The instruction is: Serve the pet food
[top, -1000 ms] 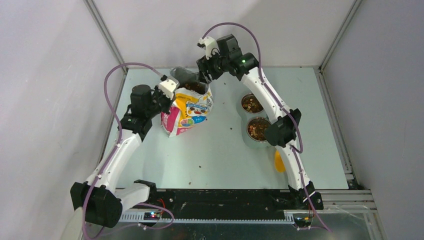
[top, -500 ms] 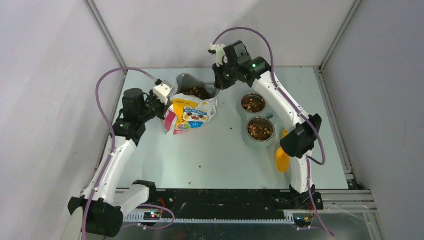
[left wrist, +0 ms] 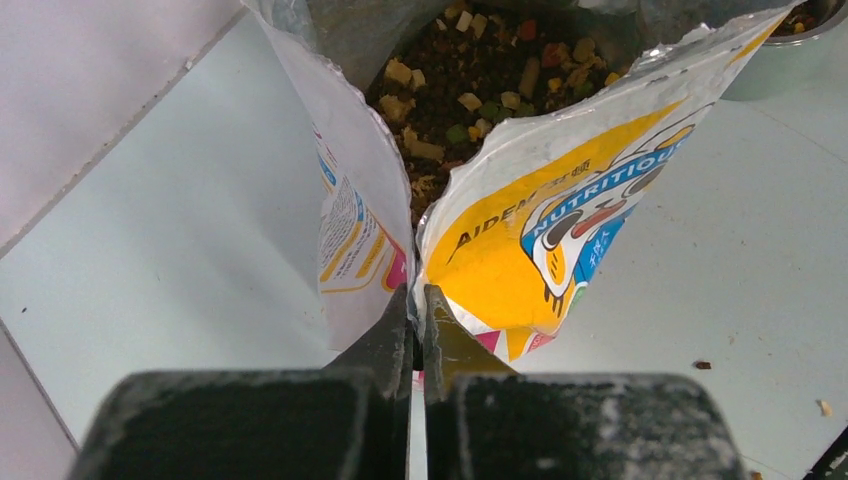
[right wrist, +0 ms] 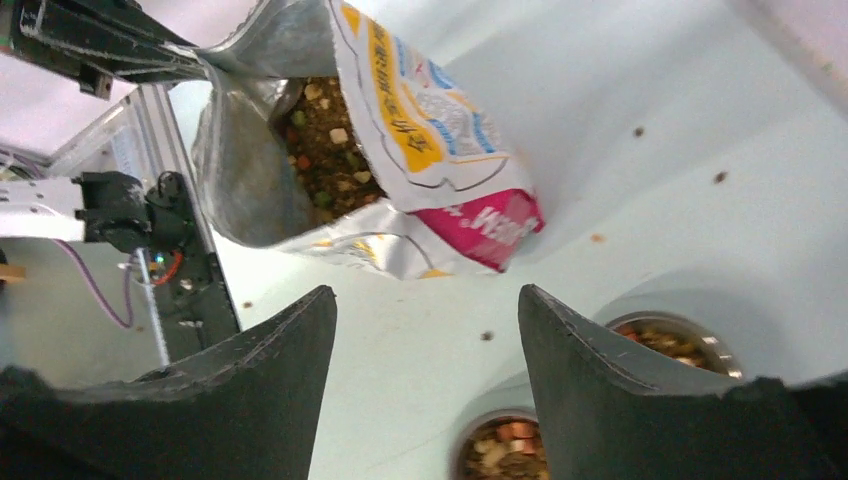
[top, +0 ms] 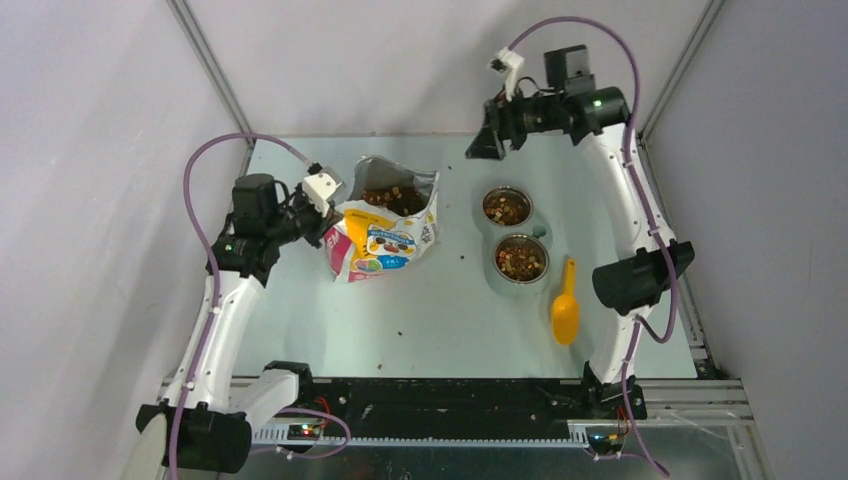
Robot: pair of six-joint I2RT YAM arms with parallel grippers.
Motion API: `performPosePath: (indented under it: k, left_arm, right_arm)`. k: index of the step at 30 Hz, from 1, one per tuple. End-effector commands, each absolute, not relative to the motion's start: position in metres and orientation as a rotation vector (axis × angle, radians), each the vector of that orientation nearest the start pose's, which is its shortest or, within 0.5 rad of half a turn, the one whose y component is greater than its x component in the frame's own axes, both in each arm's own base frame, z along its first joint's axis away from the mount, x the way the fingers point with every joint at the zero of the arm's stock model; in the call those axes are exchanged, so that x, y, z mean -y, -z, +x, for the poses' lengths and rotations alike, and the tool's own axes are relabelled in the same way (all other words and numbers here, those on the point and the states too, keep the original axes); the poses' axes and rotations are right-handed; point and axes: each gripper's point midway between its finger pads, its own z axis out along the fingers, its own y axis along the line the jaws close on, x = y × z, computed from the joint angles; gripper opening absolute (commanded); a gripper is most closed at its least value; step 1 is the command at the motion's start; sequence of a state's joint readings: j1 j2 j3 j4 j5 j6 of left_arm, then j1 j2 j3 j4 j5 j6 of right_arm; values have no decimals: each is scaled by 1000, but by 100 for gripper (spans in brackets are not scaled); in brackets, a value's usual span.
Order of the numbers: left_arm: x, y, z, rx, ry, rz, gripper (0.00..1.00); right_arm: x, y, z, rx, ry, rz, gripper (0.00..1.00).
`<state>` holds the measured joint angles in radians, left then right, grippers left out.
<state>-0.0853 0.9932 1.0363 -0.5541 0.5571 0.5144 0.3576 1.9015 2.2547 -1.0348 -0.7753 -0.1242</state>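
Both round steel bowls (top: 497, 252) already hold brown kibble pellets (top: 520, 261); the yellow plastic scoop (top: 565, 312) lies aside, so serving looks complete. My left gripper (left wrist: 417, 300) pinches the printed foil bag (top: 385, 245); my right gripper (right wrist: 425, 292) gapes empty.

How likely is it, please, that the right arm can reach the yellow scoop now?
Probably yes: the right gripper is open and empty, and the yellow scoop lies uncovered on the table beside the bowls. It is near that arm's base, so the arm must fold back.
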Motion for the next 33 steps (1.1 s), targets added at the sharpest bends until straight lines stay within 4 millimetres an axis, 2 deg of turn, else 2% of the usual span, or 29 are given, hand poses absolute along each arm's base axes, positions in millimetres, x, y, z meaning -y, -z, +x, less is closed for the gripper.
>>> performPosePath:
  k: [1, 3, 4, 5, 7, 12, 15, 19, 22, 23, 25, 26, 27, 28, 29, 30, 31, 32, 33]
  left_arm:
    - [95, -318, 313, -1625, 231, 913, 0]
    - [96, -313, 314, -1650, 250, 922, 10]
    - [96, -311, 314, -1657, 257, 930, 26]
    - [99, -308, 312, -1665, 277, 949, 38]
    - [103, -303, 308, -1650, 300, 982, 47]
    - [114, -302, 307, -1616, 346, 1019, 52]
    - [117, -294, 306, -1633, 350, 1061, 53]
    - [118, -279, 310, -1658, 329, 1089, 53]
    - [119, -274, 315, -1660, 322, 1085, 49]
    - [119, -274, 316, -1664, 325, 1072, 46]
    - [115, -276, 319, -1667, 300, 1057, 34]
    - [113, -278, 319, -1670, 291, 1058, 24]
    - [107, -279, 320, -1672, 274, 1057, 18]
    - [104, -282, 319, -1682, 274, 1051, 6]
    - [96, -288, 320, -1690, 267, 1015, 3]
    - [93, -291, 320, -1689, 269, 1001, 1]
    - [80, -298, 321, -1703, 263, 951, 0]
    - [76, -301, 321, -1708, 263, 937, 0]
    - [67, -307, 321, -1714, 255, 911, 0]
  right_arm:
    - [-262, -350, 370, -1694, -1057, -1263, 70]
    - [-266, -333, 375, -1631, -1007, -1357, 71]
    - [-272, -330, 378, -1562, -971, -1413, 71]
    - [-274, -319, 379, -1559, -966, -1438, 71]
    - [-288, -305, 384, -1507, -928, -1499, 73]
    - [-332, -296, 385, -1391, -910, -1577, 74]
    - [-350, -289, 384, -1352, -894, -1616, 74]
    - [-360, -282, 384, -1334, -878, -1637, 70]
    - [-361, -277, 385, -1343, -876, -1641, 63]
    - [-361, -276, 385, -1346, -878, -1641, 56]
    - [-358, -275, 386, -1361, -881, -1635, 48]
    - [-356, -277, 386, -1364, -882, -1629, 42]
    - [-352, -279, 387, -1381, -885, -1616, 39]
    - [-347, -284, 388, -1383, -879, -1603, 31]
    - [-344, -287, 388, -1397, -884, -1587, 27]
    - [-338, -294, 390, -1399, -873, -1569, 18]
    - [-335, -298, 389, -1414, -881, -1550, 13]
    - [-329, -310, 388, -1420, -877, -1520, 4]
    - [-324, -323, 383, -1409, -870, -1504, 1]
